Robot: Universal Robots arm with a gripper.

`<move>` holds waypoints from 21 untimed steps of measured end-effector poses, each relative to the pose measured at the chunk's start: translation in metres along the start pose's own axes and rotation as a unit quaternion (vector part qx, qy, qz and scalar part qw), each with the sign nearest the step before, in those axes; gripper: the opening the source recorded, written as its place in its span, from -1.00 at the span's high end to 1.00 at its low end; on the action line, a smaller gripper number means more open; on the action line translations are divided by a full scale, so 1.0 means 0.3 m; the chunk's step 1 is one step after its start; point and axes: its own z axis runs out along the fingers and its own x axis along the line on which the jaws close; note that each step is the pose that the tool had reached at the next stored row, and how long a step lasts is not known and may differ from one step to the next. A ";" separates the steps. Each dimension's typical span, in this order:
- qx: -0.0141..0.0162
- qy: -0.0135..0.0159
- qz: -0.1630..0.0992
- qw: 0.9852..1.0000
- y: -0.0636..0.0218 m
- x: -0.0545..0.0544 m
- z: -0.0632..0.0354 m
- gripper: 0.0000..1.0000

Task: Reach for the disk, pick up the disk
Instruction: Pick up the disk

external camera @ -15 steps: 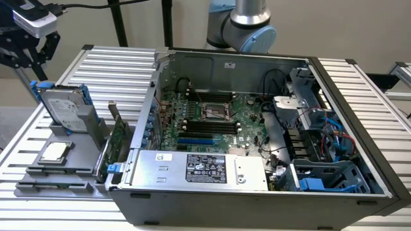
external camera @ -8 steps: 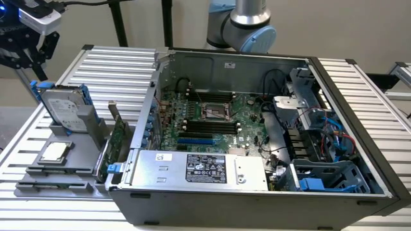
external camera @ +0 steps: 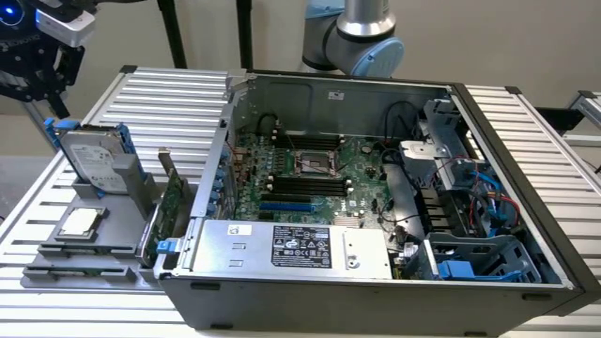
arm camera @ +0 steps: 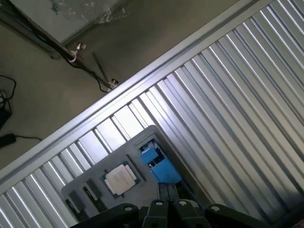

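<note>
The disk (external camera: pixel 92 160) is a silver-grey drive with a white label and blue rails. It stands on edge in a grey holder (external camera: pixel 111 189) on the slatted table, at the exterior view's left. My black gripper (external camera: pixel 42 98) hangs above and slightly left of the disk's top edge, apart from it, open and holding nothing. In the wrist view the gripper (arm camera: pixel 169 205) sits at the frame's edge, with the disk's blue rail (arm camera: pixel 159 166) just beyond it.
A small square CPU chip (external camera: pixel 80 222) (arm camera: pixel 121 179) lies flat on the grey holder beside the disk. A green circuit card (external camera: pixel 173 204) stands between the holder and the open computer case (external camera: pixel 376 211). The table's edge (arm camera: pixel 142 80) and the floor are close behind.
</note>
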 end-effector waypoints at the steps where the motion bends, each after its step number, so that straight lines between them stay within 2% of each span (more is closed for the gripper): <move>1: 0.000 0.000 -0.009 1.000 0.000 0.000 0.000 0.79; 4: 0.000 0.001 -0.036 0.999 0.000 0.000 0.000 0.79; 7: 0.000 0.002 -0.063 0.998 0.000 0.000 0.000 0.79; 12: 0.000 0.004 -0.109 0.994 0.000 0.000 0.000 0.79; 17: 0.000 0.005 -0.153 0.988 0.000 0.000 0.000 0.79; 21: -0.001 0.006 -0.188 0.982 0.000 0.000 0.000 0.79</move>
